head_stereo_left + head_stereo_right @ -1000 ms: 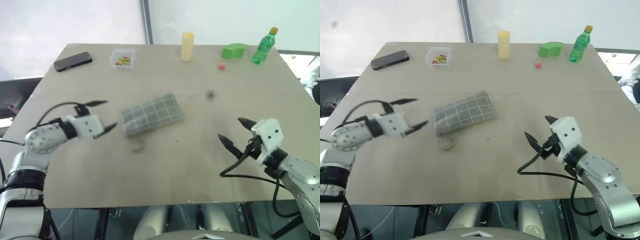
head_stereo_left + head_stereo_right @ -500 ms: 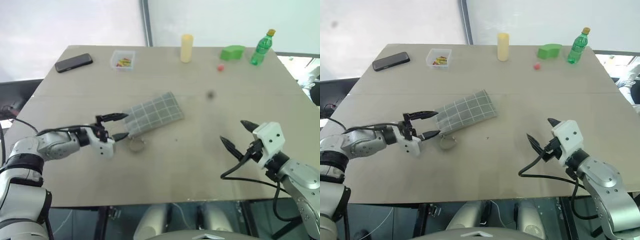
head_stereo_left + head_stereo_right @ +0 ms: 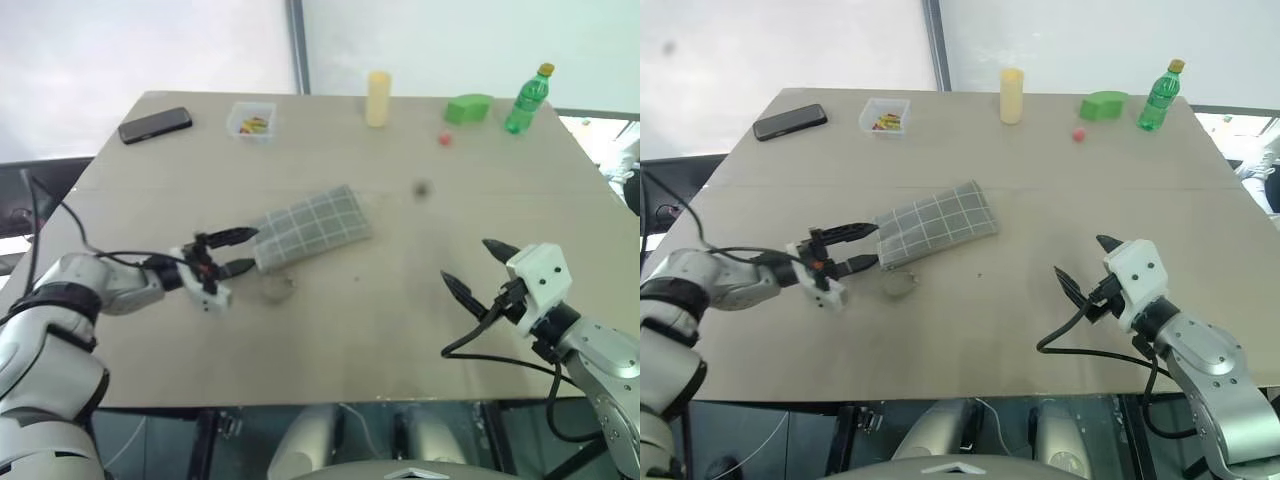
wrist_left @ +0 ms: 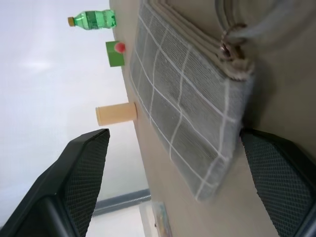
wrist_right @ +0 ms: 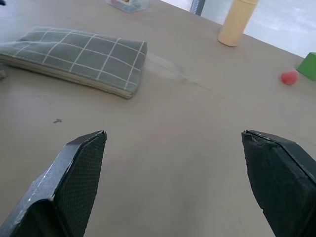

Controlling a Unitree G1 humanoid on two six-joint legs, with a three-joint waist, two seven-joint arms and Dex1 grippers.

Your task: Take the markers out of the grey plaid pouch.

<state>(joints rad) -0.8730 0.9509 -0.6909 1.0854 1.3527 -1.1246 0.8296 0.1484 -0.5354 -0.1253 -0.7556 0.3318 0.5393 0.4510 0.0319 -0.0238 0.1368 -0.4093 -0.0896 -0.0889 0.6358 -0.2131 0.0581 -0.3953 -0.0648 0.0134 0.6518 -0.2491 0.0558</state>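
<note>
A: Right gripper [image 3: 1085, 262]?
B: Nearest, right front of worktop [image 3: 970, 330]. Forearm angled in toward centre, jaws wide apart, empty, hovering well apart from pouch [image 3: 935, 223].

A: Left gripper [image 3: 857, 248]?
B: Arm stretched low across worktop, pointing right at pouch's near-left end. Jaws apart, one finger either side of that end; contact unclear. Ring loop [image 3: 902, 284] lies just beside.

A: Pouch?
B: Flat, mid-worktop, closed.
</note>
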